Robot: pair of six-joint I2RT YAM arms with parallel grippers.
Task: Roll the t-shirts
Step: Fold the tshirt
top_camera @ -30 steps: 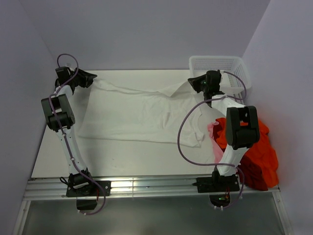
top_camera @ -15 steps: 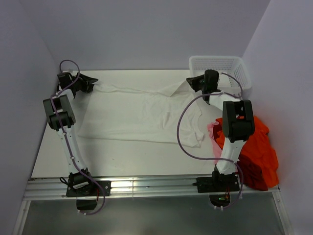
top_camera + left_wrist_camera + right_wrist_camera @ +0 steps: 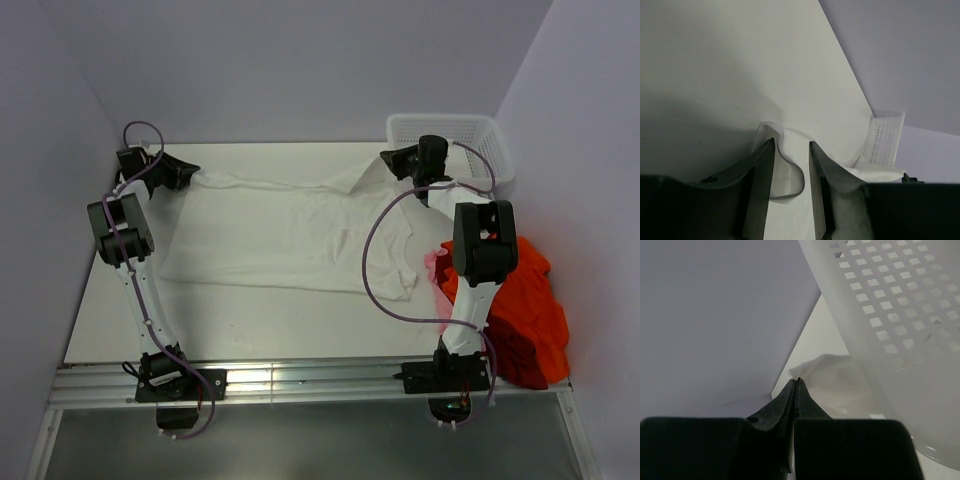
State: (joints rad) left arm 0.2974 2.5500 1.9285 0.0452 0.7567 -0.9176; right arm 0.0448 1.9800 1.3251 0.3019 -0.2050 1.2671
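White t-shirt (image 3: 290,235), soft, limp: corner beside basket (image 3: 445,119) being pinched by right gripper (image 3: 798,379); farthest corner being straddled by left gripper (image 3: 791,143), fingers spread.

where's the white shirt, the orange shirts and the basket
white shirt (image 3: 290,235): top view, middle of its body
orange shirts (image 3: 535,300): top view, middle of the pile
basket (image 3: 470,119): top view, its far rim
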